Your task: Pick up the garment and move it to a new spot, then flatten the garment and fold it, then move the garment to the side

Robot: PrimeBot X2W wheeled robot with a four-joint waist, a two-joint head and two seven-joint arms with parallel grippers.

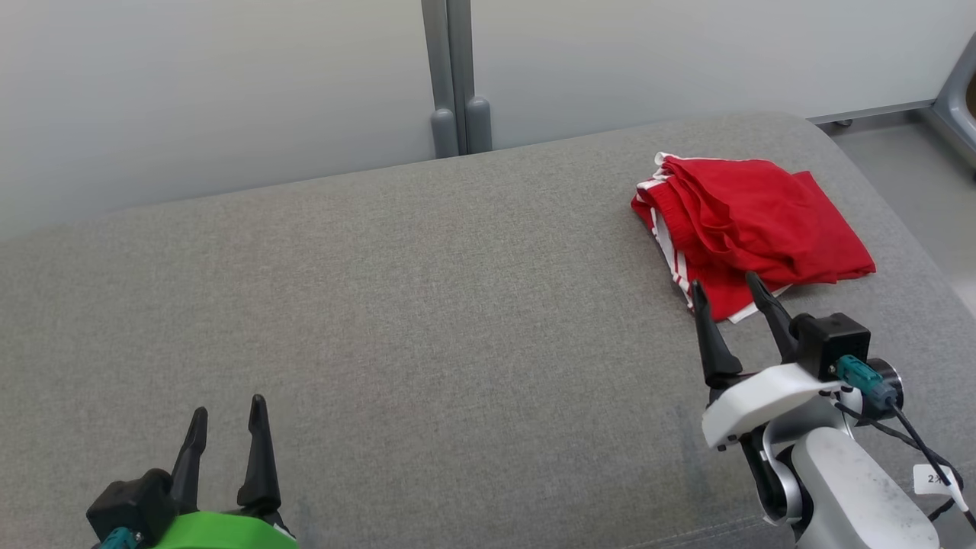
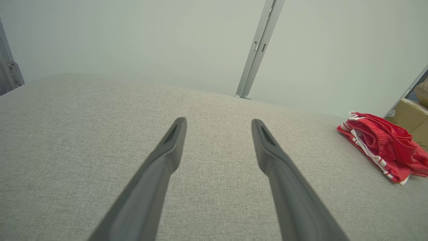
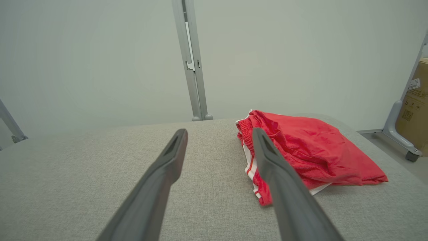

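The cable tag point(image 1: 935, 479) by the right end effector point(image 1: 723, 280) starts "2".

The garment point(image 1: 755, 217), upper right of the head view, is bright red with white stripes at its edge. The cushion point(image 1: 427, 305) is speckled grey weave; the wall point(image 1: 213, 91) pale grey-white, its post point(image 1: 450, 69) mid grey. The left gripper point(image 1: 229, 405), lower left, is black on green; the right gripper point(image 1: 723, 279) black on white.
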